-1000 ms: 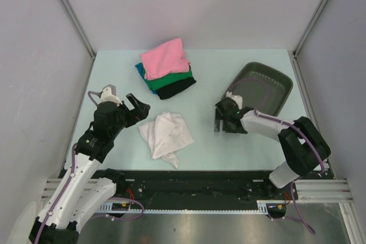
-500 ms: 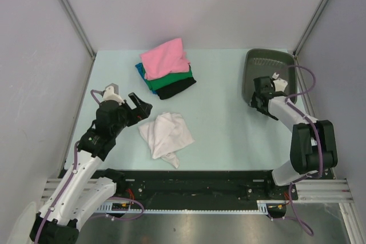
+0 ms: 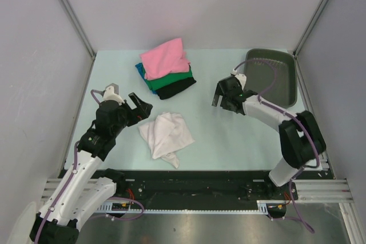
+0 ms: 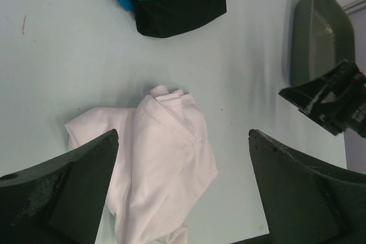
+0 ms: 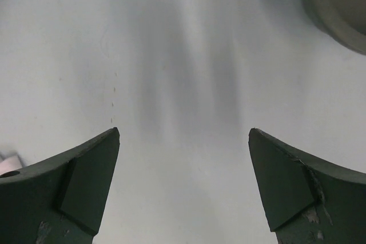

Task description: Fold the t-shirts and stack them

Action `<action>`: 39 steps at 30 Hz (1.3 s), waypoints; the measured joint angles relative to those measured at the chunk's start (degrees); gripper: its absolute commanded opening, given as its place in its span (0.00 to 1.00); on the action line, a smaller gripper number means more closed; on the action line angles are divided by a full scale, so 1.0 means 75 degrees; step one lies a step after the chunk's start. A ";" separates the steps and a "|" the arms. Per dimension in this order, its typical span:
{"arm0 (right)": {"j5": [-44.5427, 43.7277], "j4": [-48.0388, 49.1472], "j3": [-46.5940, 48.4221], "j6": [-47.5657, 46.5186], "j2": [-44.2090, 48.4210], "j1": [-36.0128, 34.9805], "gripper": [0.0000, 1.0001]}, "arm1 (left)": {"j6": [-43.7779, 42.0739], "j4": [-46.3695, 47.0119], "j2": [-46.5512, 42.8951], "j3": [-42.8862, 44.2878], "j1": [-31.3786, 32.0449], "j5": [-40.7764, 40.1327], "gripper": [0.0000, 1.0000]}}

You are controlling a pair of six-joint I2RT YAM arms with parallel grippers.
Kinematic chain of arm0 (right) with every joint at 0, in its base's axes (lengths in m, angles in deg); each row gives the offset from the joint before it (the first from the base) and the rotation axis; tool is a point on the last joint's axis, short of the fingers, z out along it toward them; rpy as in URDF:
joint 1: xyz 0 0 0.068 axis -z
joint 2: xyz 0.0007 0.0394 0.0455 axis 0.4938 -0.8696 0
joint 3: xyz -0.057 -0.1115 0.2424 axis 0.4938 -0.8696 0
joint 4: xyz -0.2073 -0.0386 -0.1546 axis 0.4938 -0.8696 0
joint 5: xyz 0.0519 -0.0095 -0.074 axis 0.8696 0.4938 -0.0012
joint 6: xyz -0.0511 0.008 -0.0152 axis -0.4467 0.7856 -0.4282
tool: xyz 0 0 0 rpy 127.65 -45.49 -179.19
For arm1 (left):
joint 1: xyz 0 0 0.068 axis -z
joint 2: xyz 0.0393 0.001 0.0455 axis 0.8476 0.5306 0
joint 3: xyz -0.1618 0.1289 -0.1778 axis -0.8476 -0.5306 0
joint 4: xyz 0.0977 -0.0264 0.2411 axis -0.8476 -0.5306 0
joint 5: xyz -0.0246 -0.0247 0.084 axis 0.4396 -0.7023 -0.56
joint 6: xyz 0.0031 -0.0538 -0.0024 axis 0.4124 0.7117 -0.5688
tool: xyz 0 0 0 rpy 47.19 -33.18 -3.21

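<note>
**Desk:** Your right arm (image 3: 269, 112) has swung back from the far right corner toward mid-counter within the last second. The dark tray (image 3: 274, 78) now sits square against the right edge; a second ago it lay slewed nearer the middle.

**Spotter:** And you came away with nothing. Your right fingers (image 5: 68, 192) stand wide apart over bare counter (image 3: 211, 135), and only the tray's rim shows in the corner of that wrist view.

**Desk:** That looks like housekeeping finished. The tray is out of your folding space, and the shirts have not moved.

**Spotter:** Agreed. Your white t-shirt (image 3: 166, 134) lies crumpled near the front, left of centre, not yet folded. The folded stack (image 3: 168, 79) has pink on green, with teal-blue and black showing lower down. It sits toward the back, well apart from the white one.

**Desk:** And your left arm (image 3: 100, 135)?

**Spotter:** It has hardly shifted. It rises bent from its base, wrist tipped forward and down. Your left fingers (image 4: 68, 192) are spread wide and hover at the white shirt's left side, touching none of it as far as the views show.

**Desk:** Then the white shirt is your remaining job, by my reading, and both arms are free to take it.
</note>
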 measured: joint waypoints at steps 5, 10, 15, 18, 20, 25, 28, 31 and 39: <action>0.0443 0.0778 0.0647 -0.0009 -0.1545 0.0181 1.00 | 0.0000 -0.0003 -0.0003 0.0000 0.0000 -0.0015 1.00; 0.0807 0.1003 0.1472 -0.0015 -0.2509 0.0621 1.00 | -0.0047 -0.0003 0.0003 0.0000 0.0000 -0.0020 1.00; 0.0930 0.0851 0.2355 -0.0070 -0.3147 0.1376 1.00 | -0.0128 -0.0003 0.0023 0.0000 0.0000 -0.0073 1.00; 0.0912 0.0589 0.2751 -0.0122 -0.3448 0.1947 1.00 | -0.0195 0.0000 0.0082 0.0000 0.0000 -0.0079 1.00; 0.0781 0.0353 0.3077 -0.0195 -0.3698 0.2296 1.00 | -0.0216 0.0003 0.0163 0.0000 0.0000 -0.0079 1.00; 0.0341 -0.0216 0.3861 -0.0449 -0.4272 0.2943 1.00 | -0.0265 0.0012 0.0399 0.0000 -0.0003 -0.0085 1.00; 0.0227 -0.0388 0.4255 -0.0527 -0.4529 0.3185 0.99 | -0.0294 0.0009 0.0548 0.0000 -0.0006 -0.0108 1.00; 0.0265 -0.0391 0.4371 -0.0527 -0.4602 0.3290 0.99 | -0.0344 0.0012 0.0650 0.0000 -0.0006 -0.0114 1.00; -0.0020 -0.0714 0.6199 -0.0533 -0.5732 0.3299 0.99 | -0.0472 -0.0055 0.0685 0.0207 -0.0009 -0.0256 1.00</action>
